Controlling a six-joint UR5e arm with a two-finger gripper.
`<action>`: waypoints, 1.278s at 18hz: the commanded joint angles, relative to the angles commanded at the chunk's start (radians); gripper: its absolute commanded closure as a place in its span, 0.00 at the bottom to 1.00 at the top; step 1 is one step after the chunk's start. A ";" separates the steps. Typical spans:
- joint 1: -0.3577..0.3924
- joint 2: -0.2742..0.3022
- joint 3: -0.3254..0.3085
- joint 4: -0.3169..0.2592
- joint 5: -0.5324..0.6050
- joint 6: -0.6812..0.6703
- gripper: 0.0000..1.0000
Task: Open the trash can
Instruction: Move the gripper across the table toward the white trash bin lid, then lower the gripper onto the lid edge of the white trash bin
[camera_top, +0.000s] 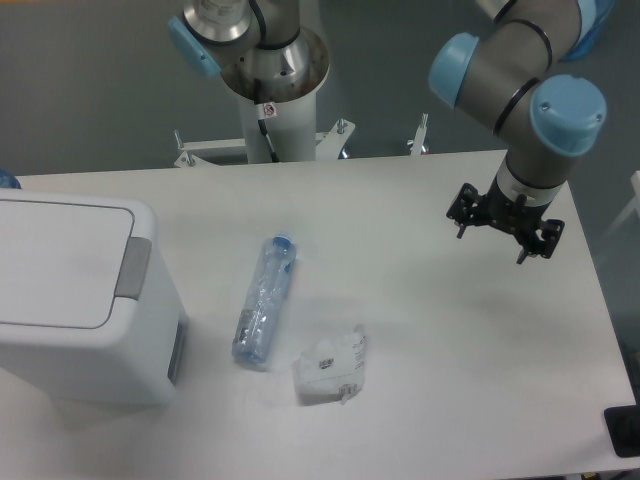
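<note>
Camera view: pincer (505, 228), state unclear, hangs well apart from lid-down trash can (75, 300).

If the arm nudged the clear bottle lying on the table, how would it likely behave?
The bottle lies on its side, so it would probably roll if pushed across its length. It looks empty, clear thin plastic, so likely light and easily dented. The gripper hangs well away from it.

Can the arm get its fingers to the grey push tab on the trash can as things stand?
Probably yes. The gripper hangs above the table's right side, while the grey push tab sits at the right edge of the trash can. The bottle and crumpled bag lie low on the table between them.
</note>
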 joint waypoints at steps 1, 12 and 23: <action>-0.003 0.003 0.000 0.000 -0.002 -0.002 0.00; -0.123 0.018 -0.009 0.002 -0.020 -0.191 0.00; -0.298 0.055 0.083 -0.002 -0.216 -0.629 0.00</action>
